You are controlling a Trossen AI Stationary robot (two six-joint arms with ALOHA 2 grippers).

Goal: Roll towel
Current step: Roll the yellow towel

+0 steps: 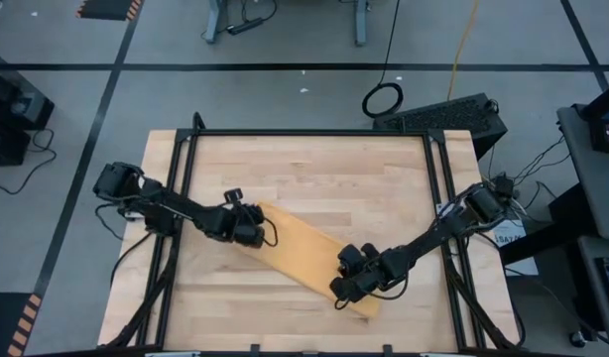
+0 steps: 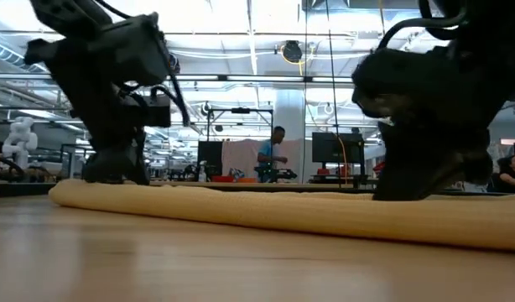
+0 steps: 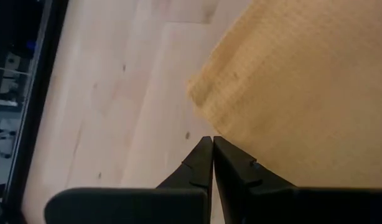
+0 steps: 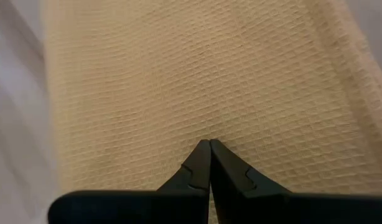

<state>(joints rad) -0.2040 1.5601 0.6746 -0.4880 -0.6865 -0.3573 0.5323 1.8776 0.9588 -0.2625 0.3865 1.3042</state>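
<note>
Revealing closed left pincer [image 3: 212, 140] beside towel [image 3: 303, 87] corner

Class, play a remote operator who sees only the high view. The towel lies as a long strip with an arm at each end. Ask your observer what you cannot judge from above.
Operator: Are the left gripper's fingers open?
Observer: No. In the left wrist view the left gripper has its fingertips pressed together, at the edge of the towel near a corner.
Operator: And the right one?
Observer: The right gripper is shut too, its tips over the middle of the cloth's waffle weave, not at an edge.
Operator: Does the towel lie flat?
Observer: From the low view it has thickness: a long, low, rounded ridge along the table.
</note>
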